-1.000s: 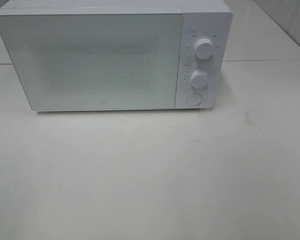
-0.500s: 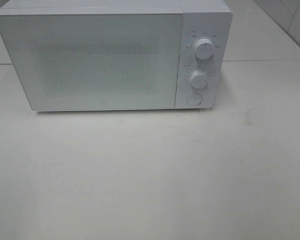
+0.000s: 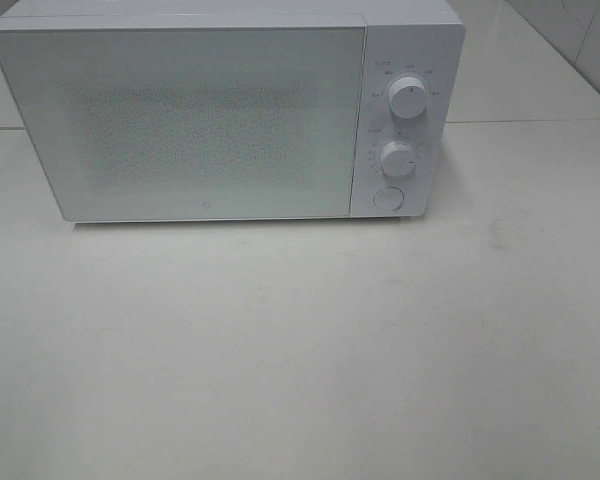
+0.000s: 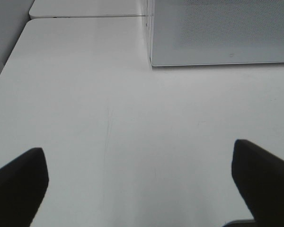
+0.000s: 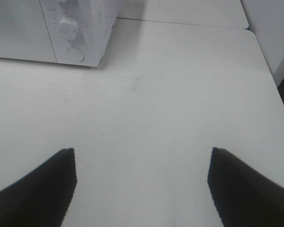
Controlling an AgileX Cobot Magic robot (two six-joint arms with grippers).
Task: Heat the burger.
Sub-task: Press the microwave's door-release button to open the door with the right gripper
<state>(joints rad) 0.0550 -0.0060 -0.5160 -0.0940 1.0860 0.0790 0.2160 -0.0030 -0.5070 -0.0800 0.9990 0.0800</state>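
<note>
— Where is the burger?
— In no view. The microwave (image 3: 180,120) is shut and its front is frosted, so the burger probably sits inside, though that is a guess.
— And the arms?
— The left pincer (image 4: 138,153) and right pincer (image 5: 142,152) both hang spread wide above the counter (image 3: 300,350), holding nothing.
— The next step?
— Likely the timer. The right one should meet the lower knob (image 3: 398,158) squarely, pinch its rim and turn gently, without shoving the microwave.
</note>
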